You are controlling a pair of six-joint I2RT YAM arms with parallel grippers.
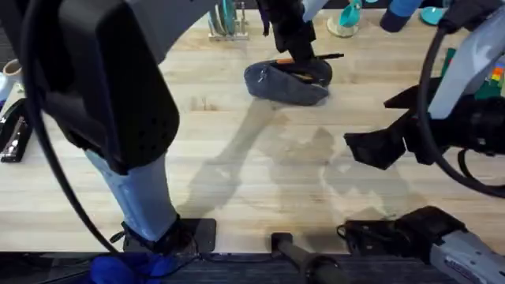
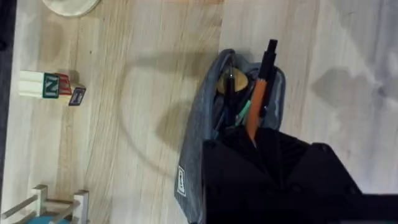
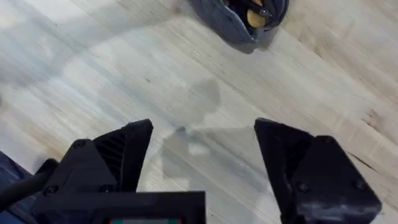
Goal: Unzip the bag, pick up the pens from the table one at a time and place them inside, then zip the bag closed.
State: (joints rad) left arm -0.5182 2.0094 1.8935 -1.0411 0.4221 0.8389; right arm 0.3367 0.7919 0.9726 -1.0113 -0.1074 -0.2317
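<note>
- The left arm rises from its base at about 7 o'clock on the table [image 1: 237,197] and reaches far forward, looming large and dark under the overhead camera.
- The left gripper [image 1: 290,43] hangs over the bag [image 1: 286,80] at about 12 o'clock; its fingers are together.
- The bag lies unzipped, with the orange-and-black pen [image 2: 268,65] held over its mouth by the left gripper, not yet resting inside.
- The right gripper [image 3: 202,162] hovers at about 3 o'clock, well apart from the bag, its fingers spread wide over bare wood.
</note>
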